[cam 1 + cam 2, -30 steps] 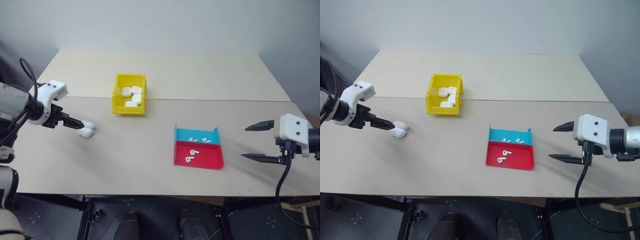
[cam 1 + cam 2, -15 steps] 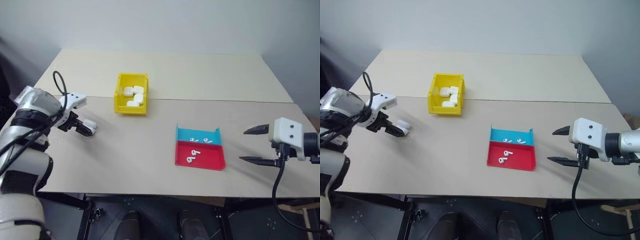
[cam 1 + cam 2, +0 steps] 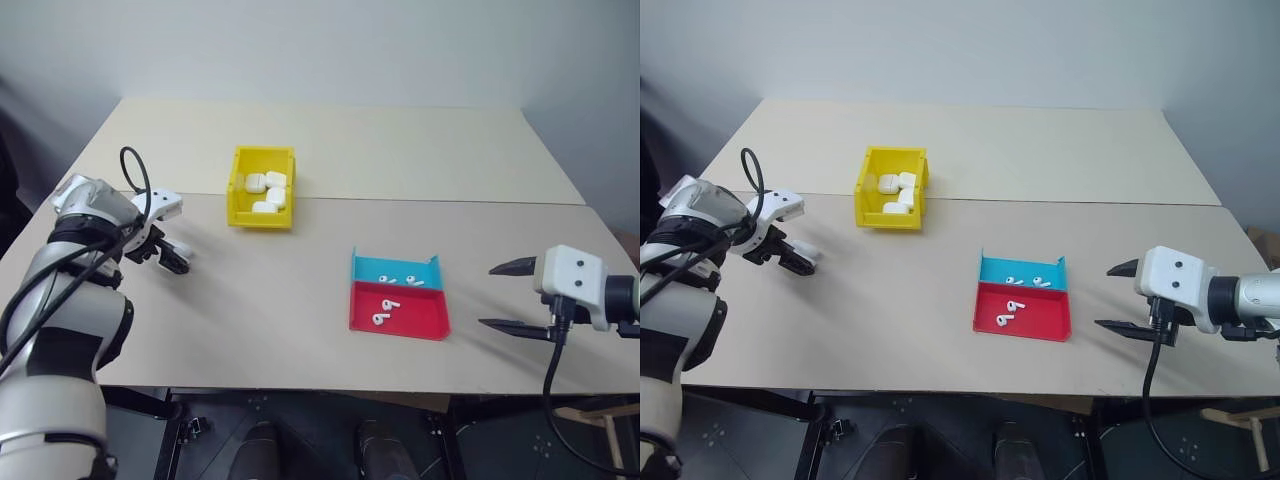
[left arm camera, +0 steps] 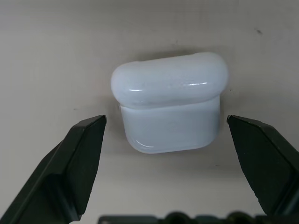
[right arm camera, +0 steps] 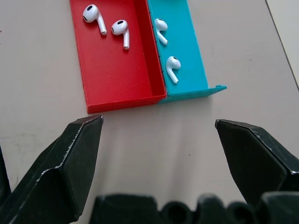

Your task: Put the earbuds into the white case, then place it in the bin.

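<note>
Bin (image 3: 262,186): upper left, on table (image 3: 300,300). Trays (image 3: 398,306) with earbuds (image 3: 384,311): lower right of centre. Case (image 4: 170,101): far left.

A red tray (image 5: 117,70) and a blue tray (image 5: 184,56) sit side by side, touching, on a beige table (image 5: 37,93). Two earbuds (image 5: 106,25) lie in the red tray, two more in the blue. The right gripper (image 5: 159,140) hangs near the red tray, fingers spread wide.

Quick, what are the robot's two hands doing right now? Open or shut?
Left gripper: open, fingers on either side of the small glossy white case, not gripping it.
Right gripper: open, holding nothing.
</note>
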`<action>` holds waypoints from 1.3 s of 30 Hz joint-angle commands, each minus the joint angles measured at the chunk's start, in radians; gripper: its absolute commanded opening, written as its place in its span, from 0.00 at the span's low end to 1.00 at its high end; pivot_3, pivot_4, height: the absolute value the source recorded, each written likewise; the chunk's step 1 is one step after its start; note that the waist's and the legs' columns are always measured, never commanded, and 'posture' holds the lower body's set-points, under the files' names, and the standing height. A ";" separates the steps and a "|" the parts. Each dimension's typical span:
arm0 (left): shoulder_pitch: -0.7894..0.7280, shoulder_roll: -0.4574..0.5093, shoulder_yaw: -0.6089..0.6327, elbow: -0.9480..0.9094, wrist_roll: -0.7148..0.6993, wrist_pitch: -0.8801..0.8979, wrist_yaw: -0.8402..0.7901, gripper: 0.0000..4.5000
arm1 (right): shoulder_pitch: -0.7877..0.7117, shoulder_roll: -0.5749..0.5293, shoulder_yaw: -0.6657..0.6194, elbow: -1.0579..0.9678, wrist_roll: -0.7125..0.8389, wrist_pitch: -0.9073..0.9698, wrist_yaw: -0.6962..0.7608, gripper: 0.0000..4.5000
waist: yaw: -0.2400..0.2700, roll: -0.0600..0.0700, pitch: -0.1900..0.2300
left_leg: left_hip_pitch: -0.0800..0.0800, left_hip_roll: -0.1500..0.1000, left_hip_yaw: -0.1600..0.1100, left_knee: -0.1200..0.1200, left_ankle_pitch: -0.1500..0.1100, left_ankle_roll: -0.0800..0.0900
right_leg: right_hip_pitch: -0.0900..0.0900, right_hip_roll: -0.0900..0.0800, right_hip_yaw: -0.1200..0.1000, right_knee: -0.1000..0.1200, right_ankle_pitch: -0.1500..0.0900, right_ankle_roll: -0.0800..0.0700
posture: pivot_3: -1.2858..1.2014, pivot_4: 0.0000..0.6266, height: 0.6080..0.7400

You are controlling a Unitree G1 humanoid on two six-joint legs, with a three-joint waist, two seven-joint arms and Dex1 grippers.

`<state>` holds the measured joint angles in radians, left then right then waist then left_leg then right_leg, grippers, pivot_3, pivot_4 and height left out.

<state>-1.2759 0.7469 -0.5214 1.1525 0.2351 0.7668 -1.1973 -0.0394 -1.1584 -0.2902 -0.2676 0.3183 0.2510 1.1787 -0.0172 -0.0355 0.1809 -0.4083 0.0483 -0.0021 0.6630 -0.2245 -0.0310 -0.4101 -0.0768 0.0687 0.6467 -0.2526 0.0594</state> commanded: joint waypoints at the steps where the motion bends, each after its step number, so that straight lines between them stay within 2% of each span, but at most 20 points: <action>1: -0.025 -0.004 0.028 0.009 0.025 -0.003 0.008 1.00 | 0.002 -0.001 -0.041 -0.019 -0.003 -0.006 -0.009 0.99 | 0.000 0.000 0.000 | 0.000 0.000 0.000 0.000 0.000 0.000 | 0.000 0.000 0.000 0.000 0.000 0.000 | 0.52 0.24 1.00; 6: -0.026 -0.016 0.050 0.024 0.035 0.004 0.018 1.00 | 0.001 -0.001 -0.035 -0.017 -0.008 -0.010 -0.012 0.99 | -0.001 0.000 0.000 | 0.000 0.000 0.000 0.000 0.000 0.000 | 0.000 0.000 0.000 0.000 0.000 0.000 | 0.52 0.24 1.00; 9: -0.028 -0.019 0.055 0.029 0.043 0.015 0.016 0.87 | -0.001 -0.001 -0.035 -0.017 -0.007 -0.008 -0.010 1.00 | -0.001 0.000 0.000 | 0.000 0.000 0.000 0.000 0.000 0.000 | 0.000 0.000 0.000 0.000 0.000 0.000 | 0.52 0.24 1.00; 12: -0.025 -0.016 0.059 0.024 0.050 0.012 0.006 0.65 | -0.002 0.000 -0.033 -0.017 -0.008 -0.005 -0.009 1.00 | -0.001 0.000 0.000 | 0.000 0.000 0.000 0.000 0.000 0.000 | 0.000 0.000 0.000 0.000 0.000 0.000 | 0.52 0.24 1.00; 13: -0.024 -0.015 0.060 0.022 0.054 0.009 0.004 0.62 | -0.003 0.000 -0.033 -0.016 -0.009 -0.006 -0.009 1.00 | -0.001 0.000 0.000 | 0.000 0.000 0.000 0.000 0.000 0.000 | 0.000 0.000 0.000 0.000 0.000 0.000 | 0.52 0.24 1.00; 18: -0.016 -0.005 0.077 -0.005 0.059 -0.022 0.028 0.62 | -0.009 0.004 -0.029 -0.015 -0.014 -0.010 -0.011 1.00 | -0.001 0.000 0.000 | 0.000 0.000 0.000 0.000 0.000 0.000 | 0.000 0.000 0.000 0.000 0.000 0.000 | 0.52 0.24 1.00; 20: -0.014 0.009 0.122 -0.065 0.028 -0.058 0.041 0.62 | -0.014 0.001 -0.031 -0.015 -0.014 -0.009 -0.010 1.00 | -0.001 0.000 0.000 | 0.000 0.000 0.000 0.000 0.000 0.000 | 0.000 0.000 0.000 0.000 0.000 0.000 | 0.52 0.24 1.00; 22: 0.001 0.029 0.159 -0.152 0.000 -0.104 0.020 0.62 | -0.018 -0.004 -0.036 -0.015 -0.012 -0.006 -0.005 1.00 | -0.001 -0.001 0.000 | 0.000 0.000 0.000 0.000 0.000 0.000 | 0.000 0.000 0.000 0.001 0.000 0.000 | 0.52 0.24 1.00; 24: 0.029 0.057 0.192 -0.295 -0.034 -0.079 -0.034 0.62 | -0.024 -0.015 -0.047 -0.022 -0.003 0.002 0.005 1.00 | -0.001 -0.001 0.000 | 0.000 0.000 0.000 0.000 0.000 0.000 | 0.000 0.000 0.000 0.000 0.000 0.000 | 0.52 0.24 1.00; 28: 0.181 0.098 0.378 -0.745 -0.218 0.070 -0.087 0.62 | -0.054 -0.078 -0.054 -0.055 0.049 0.108 0.057 1.00 | -0.004 0.000 0.000 | 0.000 0.000 0.000 0.000 0.000 0.000 | 0.000 -0.001 0.000 0.001 0.000 0.000 | 0.52 0.24 1.00; 31: 0.376 0.039 0.585 -1.081 -0.351 0.051 0.008 0.62 | -0.088 -0.144 -0.033 -0.075 0.095 0.190 0.113 1.00 | -0.007 0.001 0.000 | 0.001 0.001 0.000 0.001 0.000 0.000 | 0.001 -0.001 0.000 0.001 0.000 0.000 | 0.52 0.24 1.00; 33: 0.447 0.027 0.637 -1.215 -0.426 0.120 0.020 0.62 | -0.113 -0.171 -0.010 -0.092 0.115 0.219 0.131 1.00 | -0.007 0.001 0.000 | 0.002 0.001 -0.001 0.002 0.000 0.000 | 0.002 0.000 0.000 0.002 0.000 0.000 | 0.52 0.24 1.00; 35: 0.580 -0.030 0.705 -1.342 -0.503 -0.014 0.021 0.62 | -0.155 -0.191 0.036 -0.125 0.122 0.255 0.124 1.00 | -0.011 0.002 -0.001 | 0.002 0.001 -0.001 0.004 0.000 0.000 | 0.003 0.000 0.000 0.003 0.000 0.000 | 0.52 0.24 1.00; 39: 0.772 -0.121 0.744 -1.472 -0.576 -0.219 0.051 0.62 | -0.283 -0.182 0.160 -0.202 0.143 0.372 0.091 1.00 | -0.014 0.004 -0.002 | 0.004 0.001 0.000 0.005 0.000 0.000 | 0.005 0.000 0.000 0.001 0.001 0.000 | 0.52 0.24 1.00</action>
<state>-0.5210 0.6483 0.1890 -0.2595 -0.3000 0.6334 -1.1652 -0.2824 -1.3327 -0.1524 -0.4224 0.4408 0.5763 1.2863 -0.0307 -0.0319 0.1792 -0.4039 0.0495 -0.0020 0.6679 -0.2248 -0.0307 -0.4048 -0.0773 0.0689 0.6483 -0.2521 0.0593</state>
